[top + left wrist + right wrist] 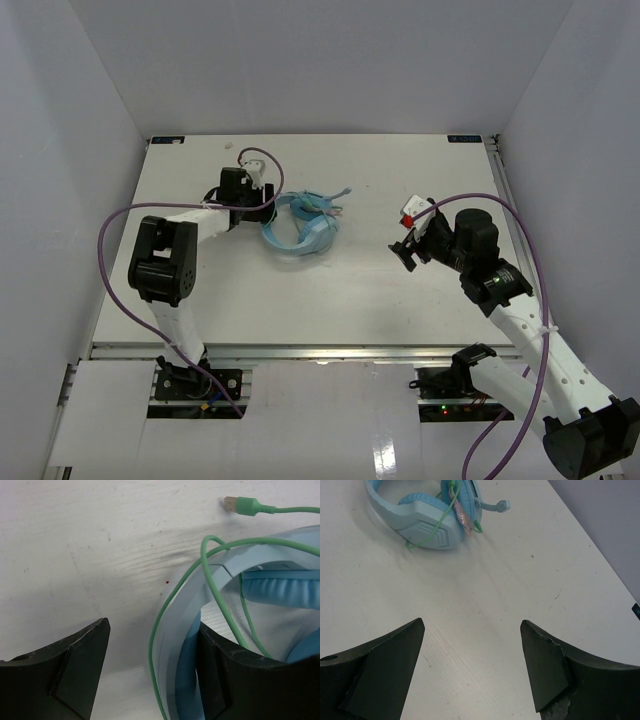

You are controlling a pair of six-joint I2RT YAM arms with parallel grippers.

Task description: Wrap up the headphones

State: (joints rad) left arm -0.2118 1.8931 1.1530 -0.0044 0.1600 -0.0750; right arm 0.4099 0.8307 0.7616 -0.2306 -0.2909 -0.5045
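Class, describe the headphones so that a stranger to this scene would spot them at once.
Start at the white table, then find the left arm's pincer near its far side. The headphones lie right at it: the only light blue object, with a thin green cable looped over the headband.

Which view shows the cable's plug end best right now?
Left wrist: the green plug is close and sharp. Top external shows the headphones too small to find it. Right wrist shows the cable looped over them, with no plug discernible.
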